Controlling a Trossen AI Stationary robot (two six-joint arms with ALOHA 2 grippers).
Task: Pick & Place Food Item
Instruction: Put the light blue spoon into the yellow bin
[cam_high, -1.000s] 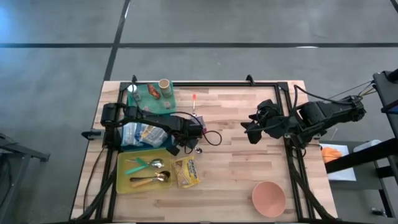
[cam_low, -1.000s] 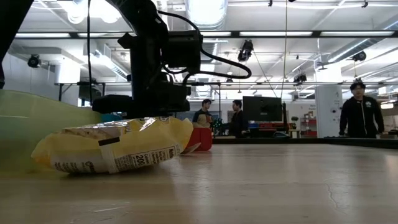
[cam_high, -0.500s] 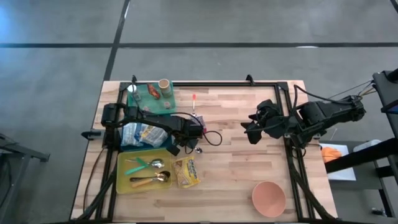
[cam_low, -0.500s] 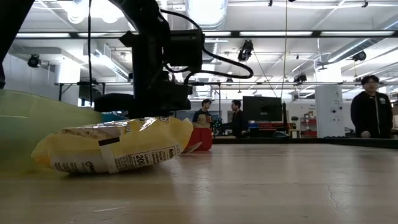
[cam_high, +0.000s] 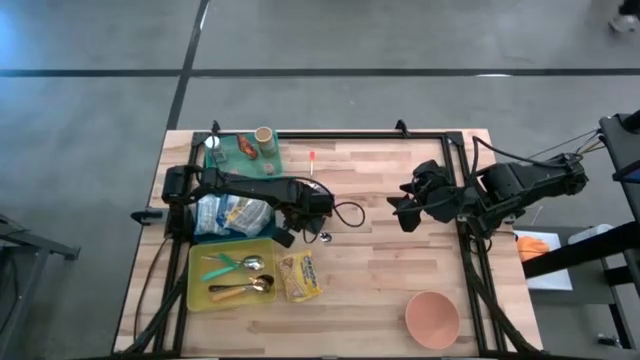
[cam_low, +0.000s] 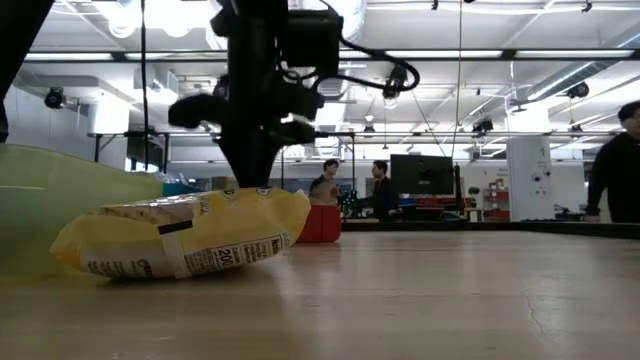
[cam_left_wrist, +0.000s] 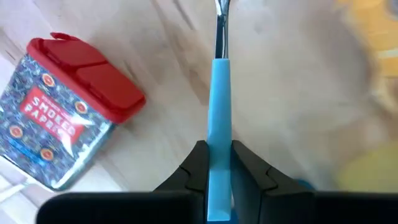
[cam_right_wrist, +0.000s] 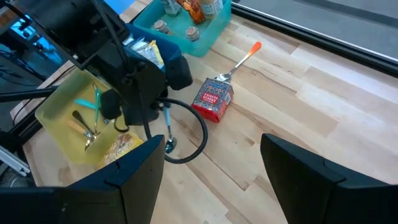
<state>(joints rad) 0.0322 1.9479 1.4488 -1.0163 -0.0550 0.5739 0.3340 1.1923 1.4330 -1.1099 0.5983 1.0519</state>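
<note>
Left gripper (cam_left_wrist: 217, 177): fingers clenched on blue-handled spoon (cam_left_wrist: 217, 112), near paprika tin (cam_left_wrist: 68, 140).
Right gripper (cam_right_wrist: 211, 168): fingers released, waiting.
Advice: keep spoon level, carry slowly.

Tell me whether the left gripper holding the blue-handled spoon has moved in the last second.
Yes. The left gripper with the blue-handled spoon has risen clear of the yellow snack bag.

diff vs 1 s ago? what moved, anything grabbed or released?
The left claw, shut on the blue-handled spoon, shifted slightly toward the table's far edge and the right arm, and rose in the low view; nothing was grabbed or released. The paprika tin, yellow snack bag, yellow tray, pink bowl and open right claw stayed put.
</note>
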